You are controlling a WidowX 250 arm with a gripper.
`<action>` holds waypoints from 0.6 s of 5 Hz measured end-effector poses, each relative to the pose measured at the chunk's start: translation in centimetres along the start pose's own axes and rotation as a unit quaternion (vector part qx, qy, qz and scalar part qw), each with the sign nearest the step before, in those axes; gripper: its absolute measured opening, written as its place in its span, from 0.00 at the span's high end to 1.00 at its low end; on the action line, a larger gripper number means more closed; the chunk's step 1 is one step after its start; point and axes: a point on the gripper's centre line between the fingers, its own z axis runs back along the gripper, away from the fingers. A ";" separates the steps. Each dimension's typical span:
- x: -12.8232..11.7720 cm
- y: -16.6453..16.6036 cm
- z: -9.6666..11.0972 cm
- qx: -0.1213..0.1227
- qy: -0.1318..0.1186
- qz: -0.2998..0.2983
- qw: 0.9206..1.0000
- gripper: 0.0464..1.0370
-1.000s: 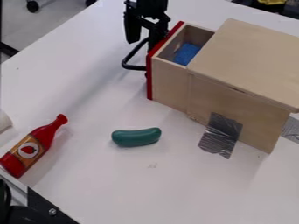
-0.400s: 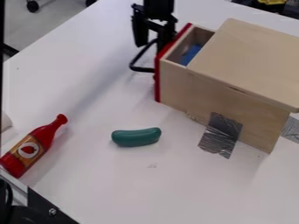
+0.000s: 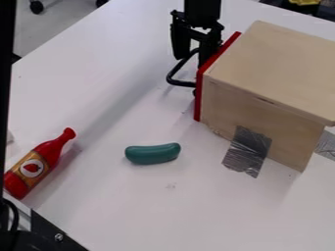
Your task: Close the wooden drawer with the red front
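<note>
My claw (image 3: 192,61) hangs by the black handle (image 3: 180,83) on the drawer's red front (image 3: 198,103), fingers spread, gripping nothing. The drawer is nearly shut inside one wooden box (image 3: 281,63), which blocks my view behind. Nearer me, one red bottle (image 3: 42,159) and one green toy pickle (image 3: 152,153) lie apart on a white table (image 3: 118,206). Two grey tape strips (image 3: 247,152) flank the box's base; two wheels (image 3: 36,7) stand on grey floor (image 3: 65,19).

The wooden box (image 3: 281,63) runs off right — its inside is hidden.
</note>
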 end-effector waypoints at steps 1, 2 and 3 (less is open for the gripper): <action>0.1 -0.3 0.0 -0.007 -0.002 0.001 1.000 0.04; 0.2 -0.8 -0.1 -0.024 -0.007 0.004 1.000 0.04; 0.2 -1.5 0.0 -0.032 -0.009 0.002 0.999 0.04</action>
